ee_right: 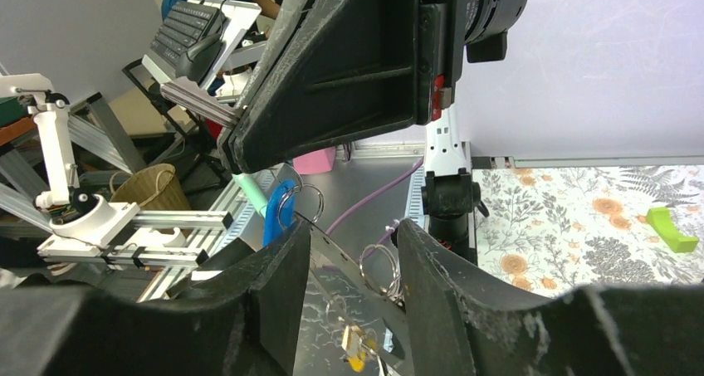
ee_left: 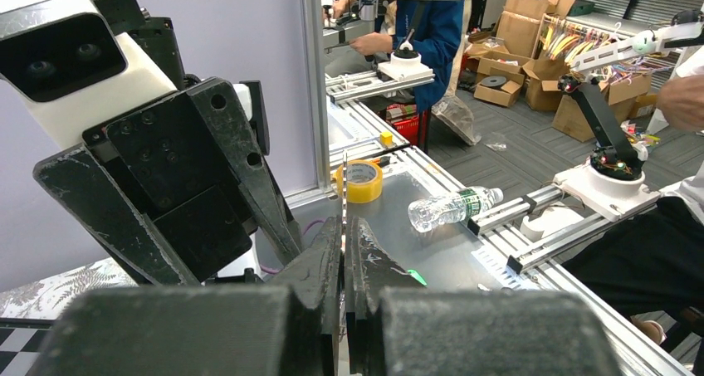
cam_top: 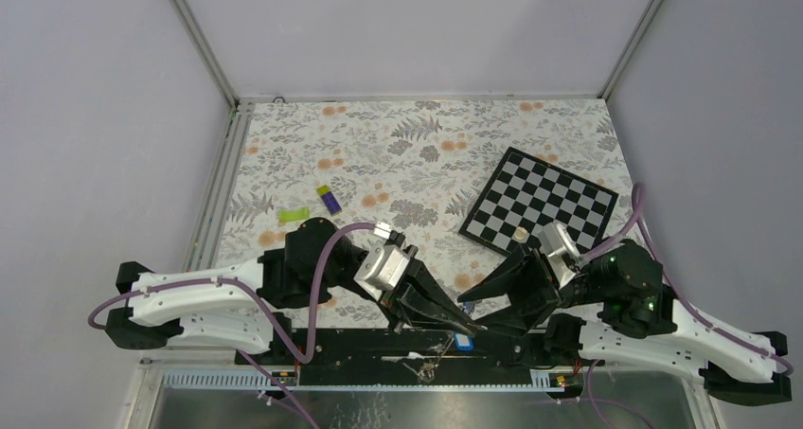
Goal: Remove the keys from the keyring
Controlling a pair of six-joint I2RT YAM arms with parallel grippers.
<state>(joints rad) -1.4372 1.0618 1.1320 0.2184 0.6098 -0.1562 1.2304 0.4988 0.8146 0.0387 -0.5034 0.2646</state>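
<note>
Top external view shows both arms meeting above the black rail (cam_top: pixel 346 339) at the near edge of the flowered table (cam_top: pixel 407 145), one of them overlapping the checkerboard's near edge. Left wrist view shows the left gripper (ee_left: pixel 343 256) clenched on the keyring (ee_left: pixel 344 195), which stands edge-on as a thin strip between its fingers. Right wrist view shows the right gripper (ee_right: pixel 353 239) with jaws apart, one finger on each side of the flat grey keyring; whether a finger touches it I cannot tell. Small wire loops (ee_right: pixel 378 266) hang beside it. A blue key (ee_right: pixel 277 214) tag hangs near one finger, a yellow key (ee_right: pixel 357 358) lower.
</note>
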